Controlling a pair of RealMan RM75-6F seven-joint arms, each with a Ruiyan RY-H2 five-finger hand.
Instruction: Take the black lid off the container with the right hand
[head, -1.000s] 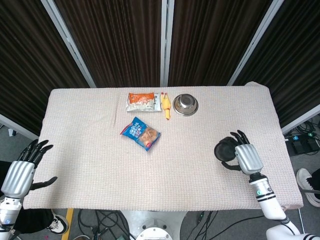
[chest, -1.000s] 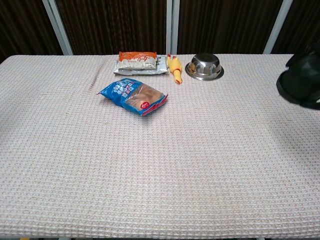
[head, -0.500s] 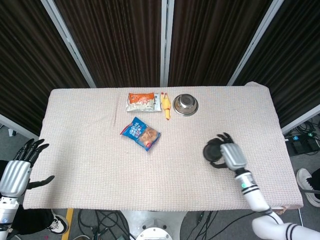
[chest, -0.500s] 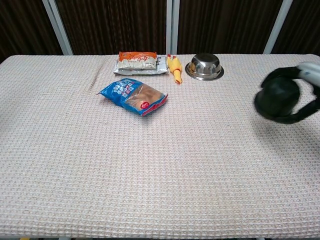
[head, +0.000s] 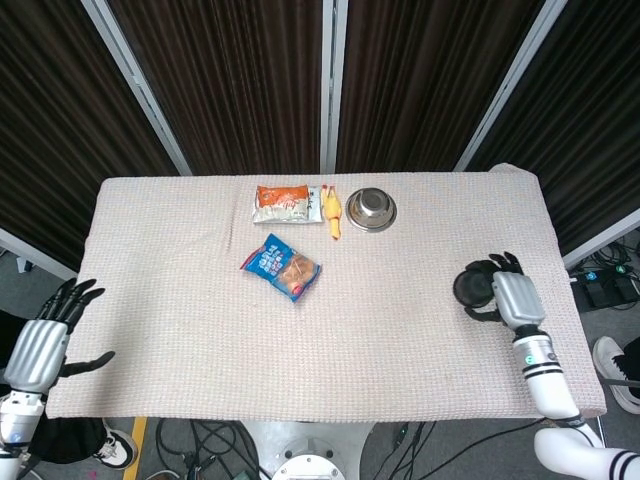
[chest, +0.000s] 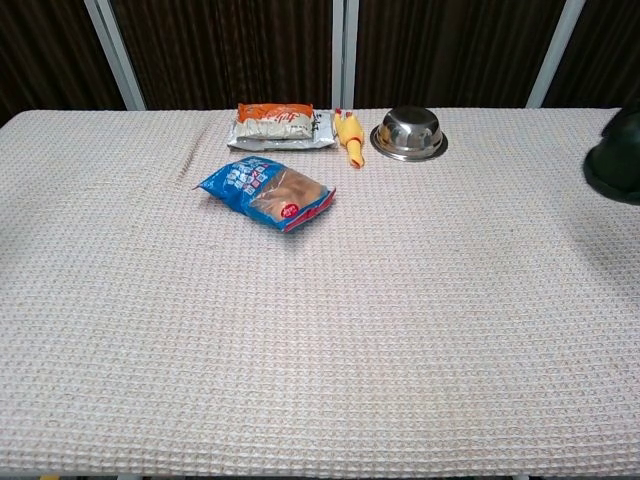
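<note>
Gripping black lid (head: 471, 289) w/ right hand (head: 505, 298) near table's (head: 180, 330) right edge, container not seen; left hand (head: 45, 345) spread, empty; risk: loose grip drops lid off edge.

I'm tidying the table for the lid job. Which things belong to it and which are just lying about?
Job:
black lid, held in the right hand
steel bowl, seemingly the container, uncovered

Lying about:
blue snack bag
orange snack packet
yellow rubber chicken
left hand, idle off the table's edge
</note>
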